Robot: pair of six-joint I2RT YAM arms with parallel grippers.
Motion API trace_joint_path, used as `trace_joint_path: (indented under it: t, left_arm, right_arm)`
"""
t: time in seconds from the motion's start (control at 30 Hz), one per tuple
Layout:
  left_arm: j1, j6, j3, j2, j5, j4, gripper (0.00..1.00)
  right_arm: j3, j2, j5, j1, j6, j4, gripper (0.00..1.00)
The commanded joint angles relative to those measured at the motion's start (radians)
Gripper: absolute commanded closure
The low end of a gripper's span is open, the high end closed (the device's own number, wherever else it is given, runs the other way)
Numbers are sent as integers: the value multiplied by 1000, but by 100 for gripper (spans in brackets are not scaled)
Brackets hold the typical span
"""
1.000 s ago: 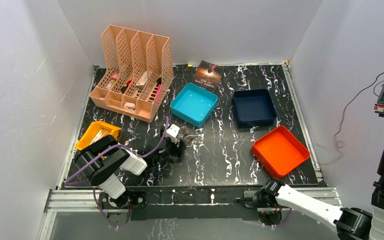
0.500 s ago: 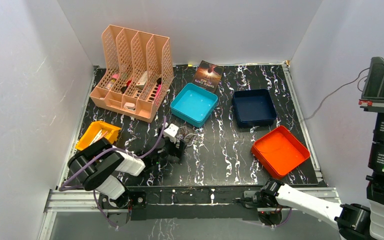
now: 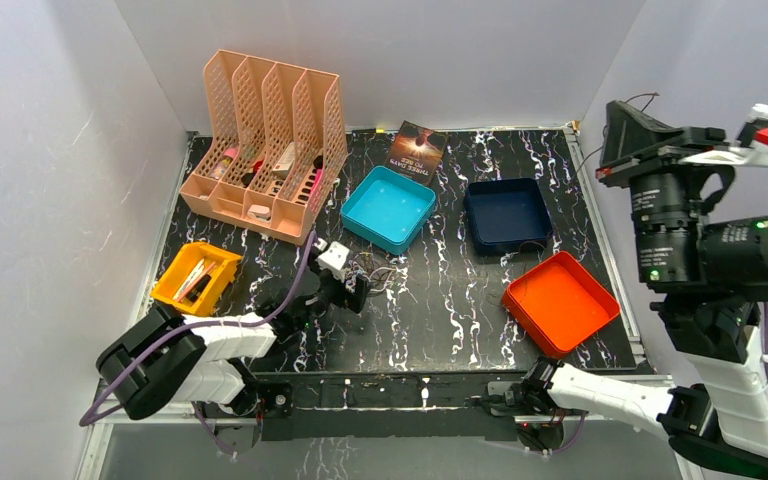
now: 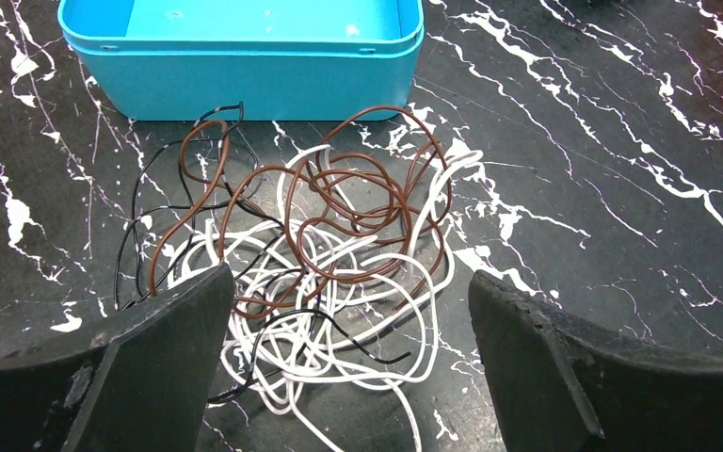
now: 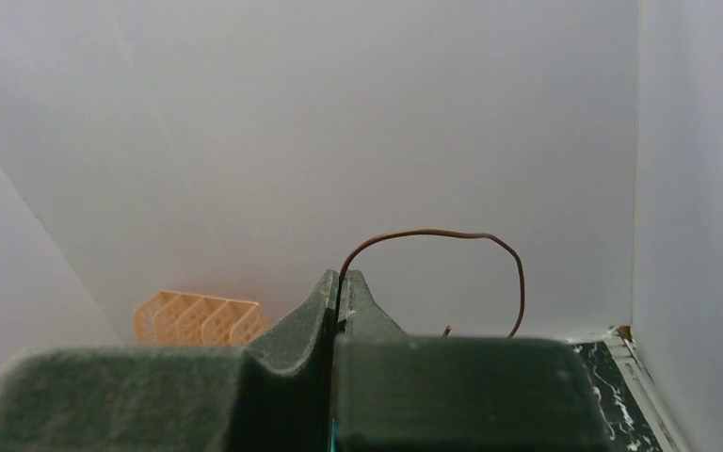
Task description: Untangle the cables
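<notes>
Brown, white and black thin cables lie snarled in one loose heap on the black white-veined marble-pattern table, just in front of the near wall of a shallow turquoise plastic tray. One thin black loop reaches almost to that wall. The left gripper sits low over the table with its jaws spread wide. One dark finger stands at the left edge of the heap, over some of the strands, and the other is well clear to the right; nothing is gripped. From above, this gripper and the heap sit left of centre on the table. The right gripper is raised high at the right side, its jaws pressed together on a single brown cable that arches up from between them and curves back down to the right. Farther back stand a peach mesh file organiser and a navy square tray.
</notes>
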Motion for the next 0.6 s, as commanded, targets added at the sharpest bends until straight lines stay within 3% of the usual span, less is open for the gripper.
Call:
trace_joint_path:
  t: [0.0,0.3,0.57]
  left_arm:
    - [-2,-6,34,-59,-27,-57,5]
    - [-2,-16,54,-94,-40,-99,2]
    - [-3,-13,61,-119,-69,-127,2]
  right_arm:
    - [43,20,81,11,-36,-28,100]
    - [112,124,179,26,-77,-155,100]
    - [126,139,296,35,-145,-127,100]
